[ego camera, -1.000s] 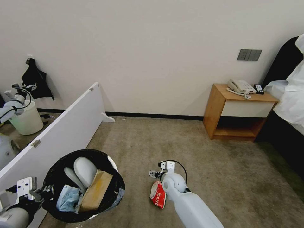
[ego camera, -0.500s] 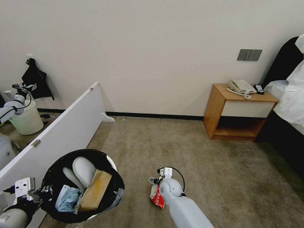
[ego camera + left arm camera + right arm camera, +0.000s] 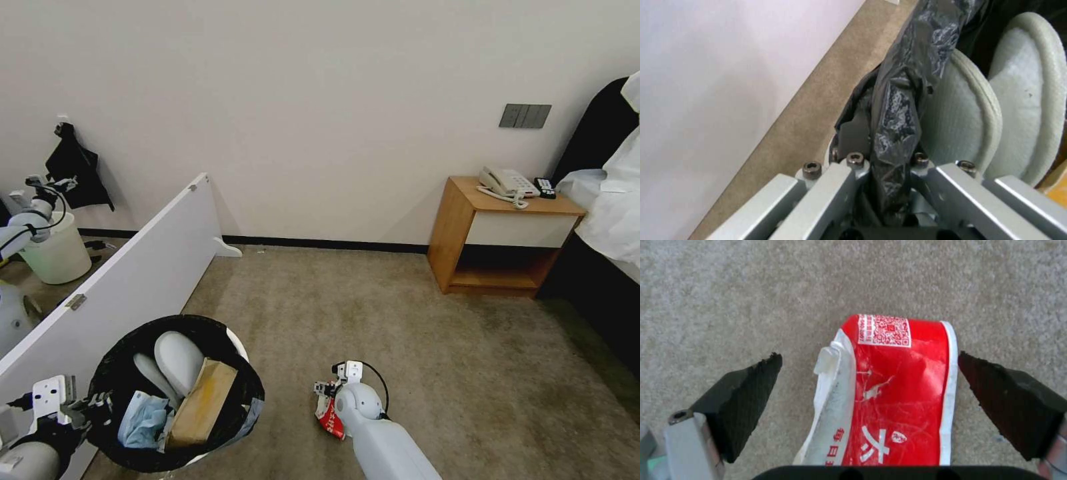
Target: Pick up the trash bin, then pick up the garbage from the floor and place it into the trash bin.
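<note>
Two grippers: both at work, close to the robot.
Right gripper [image 3: 869,390]: spread wide, black pads [image 3: 744,396] either side of the red snack packet [image 3: 893,393], neither pad touching it (carpet showing in both gaps).
Snack packet: flat on the carpet [image 3: 413,333], crumpled white edge turned up along one side; in the head view, half hidden under the right wrist at [image 3: 329,417].
Risk at the packet: thin, slick foil lying flat, so pads closing too high likely to skate over it or only pinch the loose white flap; closing too low, likely to dig into carpet pile and push the packet away.
Left gripper [image 3: 889,173]: clamped on the black bag folded over the rim of the trash bin [image 3: 180,393].
Trash bin: held up at the robot's left, next to the white panel [image 3: 133,273]; slippers [image 3: 179,357], brown paper bag [image 3: 203,400] and pale-blue mask [image 3: 141,417] already inside.
Risk at the bin: grip mostly on crinkly liner, so possible slip or tilt.
Farther off: wooden nightstand [image 3: 500,233] with telephone [image 3: 507,181], against the wall.
</note>
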### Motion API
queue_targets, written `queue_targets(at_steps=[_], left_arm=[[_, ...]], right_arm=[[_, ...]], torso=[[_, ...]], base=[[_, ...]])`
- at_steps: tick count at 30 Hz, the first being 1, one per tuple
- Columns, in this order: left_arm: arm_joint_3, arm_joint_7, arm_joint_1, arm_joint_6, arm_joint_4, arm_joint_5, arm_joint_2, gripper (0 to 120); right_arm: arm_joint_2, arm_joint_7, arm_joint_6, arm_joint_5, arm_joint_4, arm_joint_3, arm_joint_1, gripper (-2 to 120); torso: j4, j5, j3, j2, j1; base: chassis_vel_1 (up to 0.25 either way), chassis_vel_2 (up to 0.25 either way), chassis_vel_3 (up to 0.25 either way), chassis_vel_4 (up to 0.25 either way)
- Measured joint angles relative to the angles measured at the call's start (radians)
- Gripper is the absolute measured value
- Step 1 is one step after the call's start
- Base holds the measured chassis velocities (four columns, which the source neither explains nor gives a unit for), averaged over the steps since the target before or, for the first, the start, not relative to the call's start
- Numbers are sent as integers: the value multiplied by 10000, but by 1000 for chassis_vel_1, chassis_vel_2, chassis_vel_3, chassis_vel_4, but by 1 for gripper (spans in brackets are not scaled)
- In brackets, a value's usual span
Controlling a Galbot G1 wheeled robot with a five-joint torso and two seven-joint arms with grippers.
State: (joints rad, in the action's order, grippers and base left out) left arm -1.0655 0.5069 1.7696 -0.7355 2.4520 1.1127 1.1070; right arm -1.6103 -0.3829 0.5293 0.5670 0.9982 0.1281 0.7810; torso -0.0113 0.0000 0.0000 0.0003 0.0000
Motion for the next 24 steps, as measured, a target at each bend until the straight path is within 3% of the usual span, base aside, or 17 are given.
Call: queue_targets(at_steps=[24], left_arm=[[-35,0,-58,0,20,47,26,3]], right_arm=[[19,-222,261,432,-275,28,235,99]], torso=[[0,0,0,-2,0]], base=[[0,0,0,0]])
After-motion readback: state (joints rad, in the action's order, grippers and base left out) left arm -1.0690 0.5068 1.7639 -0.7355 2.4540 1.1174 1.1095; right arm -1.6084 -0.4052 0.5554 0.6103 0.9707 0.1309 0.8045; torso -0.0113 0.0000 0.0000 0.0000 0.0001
